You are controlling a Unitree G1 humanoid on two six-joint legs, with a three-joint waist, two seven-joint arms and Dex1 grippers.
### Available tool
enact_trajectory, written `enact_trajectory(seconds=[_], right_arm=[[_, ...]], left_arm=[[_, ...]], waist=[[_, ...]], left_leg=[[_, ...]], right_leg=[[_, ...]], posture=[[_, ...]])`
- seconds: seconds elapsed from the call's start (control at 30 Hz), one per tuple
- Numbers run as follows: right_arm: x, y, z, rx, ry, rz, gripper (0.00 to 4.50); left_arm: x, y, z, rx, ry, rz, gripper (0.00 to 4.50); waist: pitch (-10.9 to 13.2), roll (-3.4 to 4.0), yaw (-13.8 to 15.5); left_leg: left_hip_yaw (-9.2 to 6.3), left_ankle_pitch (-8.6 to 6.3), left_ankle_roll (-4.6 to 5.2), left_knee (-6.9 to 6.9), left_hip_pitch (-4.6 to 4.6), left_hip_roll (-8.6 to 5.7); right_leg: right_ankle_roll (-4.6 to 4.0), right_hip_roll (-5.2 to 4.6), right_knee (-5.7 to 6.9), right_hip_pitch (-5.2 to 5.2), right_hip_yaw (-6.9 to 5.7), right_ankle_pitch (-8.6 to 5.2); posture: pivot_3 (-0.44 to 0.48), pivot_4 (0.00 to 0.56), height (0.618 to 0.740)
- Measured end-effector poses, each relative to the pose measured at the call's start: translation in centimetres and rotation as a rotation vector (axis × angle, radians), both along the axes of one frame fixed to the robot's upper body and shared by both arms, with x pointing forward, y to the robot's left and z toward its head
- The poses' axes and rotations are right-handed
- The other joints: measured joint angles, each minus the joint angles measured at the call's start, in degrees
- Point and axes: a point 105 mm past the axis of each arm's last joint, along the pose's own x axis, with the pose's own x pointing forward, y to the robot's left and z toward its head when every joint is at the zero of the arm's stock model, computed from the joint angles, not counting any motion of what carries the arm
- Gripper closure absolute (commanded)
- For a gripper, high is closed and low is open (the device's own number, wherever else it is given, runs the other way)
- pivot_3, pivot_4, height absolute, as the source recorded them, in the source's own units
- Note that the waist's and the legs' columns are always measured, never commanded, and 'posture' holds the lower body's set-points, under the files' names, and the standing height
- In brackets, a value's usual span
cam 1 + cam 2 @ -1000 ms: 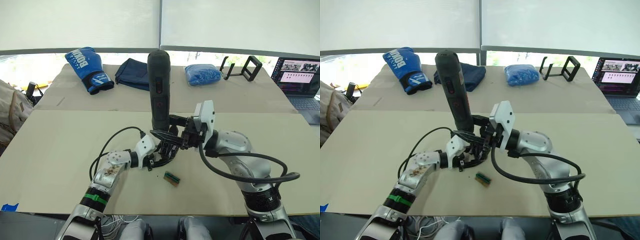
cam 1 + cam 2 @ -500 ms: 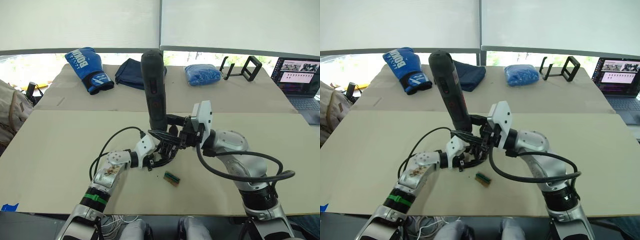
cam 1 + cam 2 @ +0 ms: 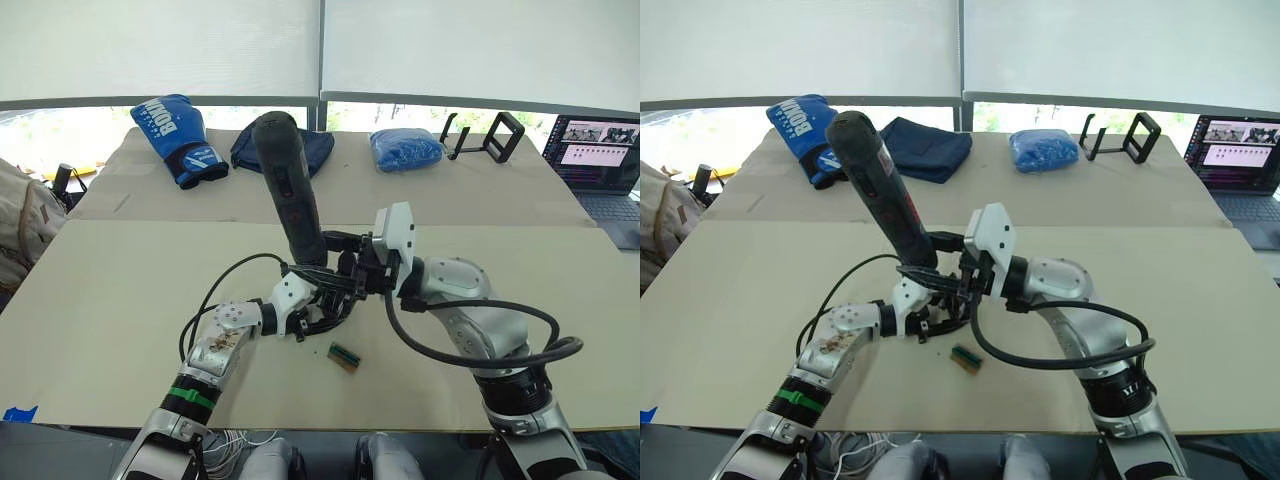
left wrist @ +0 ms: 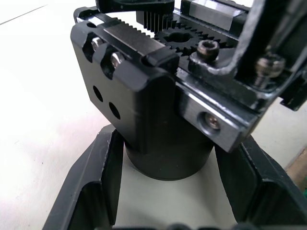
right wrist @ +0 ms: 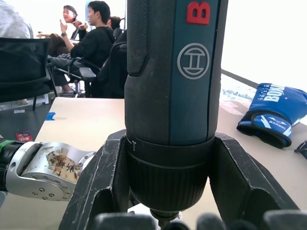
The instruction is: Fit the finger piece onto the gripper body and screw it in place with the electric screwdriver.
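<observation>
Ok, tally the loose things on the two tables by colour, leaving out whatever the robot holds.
Blue: 3, the boxing glove, the folded navy cloth, the blue bundle.
Black: 1, the stand.
Green-brown: 1, the small block.
Total: 5.

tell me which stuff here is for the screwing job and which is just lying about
For the job:
electric screwdriver, held by right gripper
gripper body, held by left gripper

Lying about:
blue boxing glove
dark cloth
blue bag
black stand
laptop
small green-brown block
</observation>
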Motion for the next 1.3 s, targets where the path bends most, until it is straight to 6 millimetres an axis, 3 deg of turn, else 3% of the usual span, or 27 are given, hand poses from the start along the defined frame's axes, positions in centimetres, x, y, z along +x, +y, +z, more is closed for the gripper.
enact_trajectory(seconds=[0.77, 1.3], right_arm=[[-0.31, 0.29, 0.29, -0.040, -0.019, 0.025, 2.56], [-0.21, -0.64, 0.68, -0.038, -0.004, 0.020, 2.56]], left_arm=[[-0.03, -0.01, -0.02, -0.002, 0.001, 0.001, 2.22], [-0.04, -0.05, 0.00, -0.004, 0.001, 0.001, 2.22]], waist=[[0.0, 0.00, 0.0], [0.0, 0.00, 0.1]], left_leg=[[0.00, 0.00, 0.00, 0.00, -0.01, 0.00], [-0.02, 0.00, 0.00, 0.00, -0.05, 0.00]], right_leg=[[0.00, -0.01, -0.01, -0.01, -0.01, 0.00], [0.00, -0.01, -0.01, -0.03, -0.02, 0.00]], posture=[[0.000, 0.150, 0.740], [0.000, 0.150, 0.740]])
